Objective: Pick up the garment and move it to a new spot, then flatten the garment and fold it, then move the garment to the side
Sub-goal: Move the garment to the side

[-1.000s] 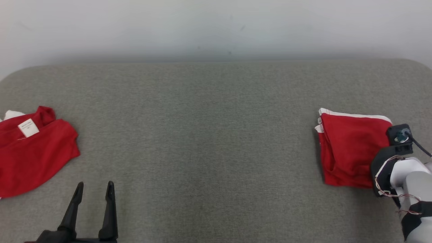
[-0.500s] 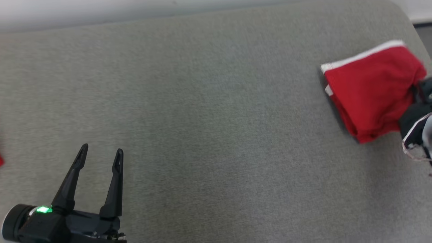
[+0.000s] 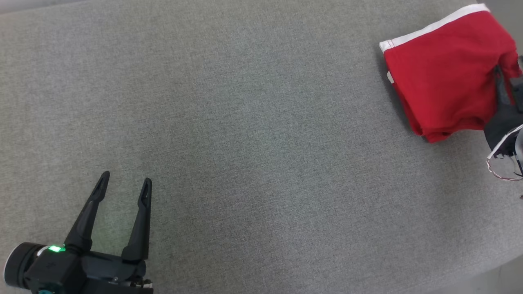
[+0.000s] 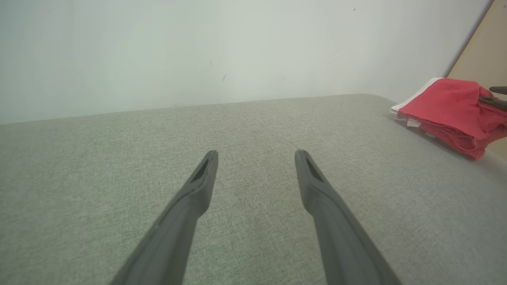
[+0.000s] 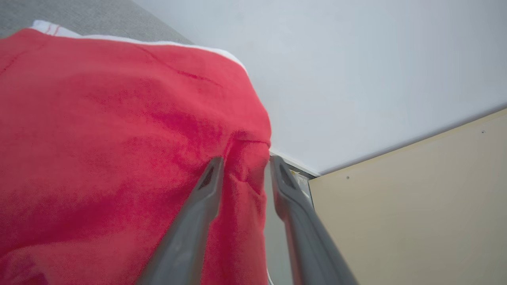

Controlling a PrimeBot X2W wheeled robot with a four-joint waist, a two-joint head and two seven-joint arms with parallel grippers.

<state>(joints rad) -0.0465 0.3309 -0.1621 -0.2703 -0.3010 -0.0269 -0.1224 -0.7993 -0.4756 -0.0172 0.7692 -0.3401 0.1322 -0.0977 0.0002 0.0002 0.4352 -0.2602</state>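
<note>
Garment [image 3: 441, 77]: red, white-edged, folded, lying at the far right corner of the grey fabric surface [image 3: 253, 134] | Right gripper [image 5: 246, 159]: at the garment's right edge, fingers narrowly parted around a fold of cloth; cannot tell whether it pinches | Left gripper [image 3: 126, 177]: fingers wide apart, empty, well apart from the garment

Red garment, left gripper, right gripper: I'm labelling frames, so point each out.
Red garment [image 3: 445, 77]: head view, middle of its top layer.
Left gripper [image 3: 126, 177]: head view, midway between its fingertips.
Right gripper [image 5: 246, 159]: right wrist view, midway between its fingertips.
</note>
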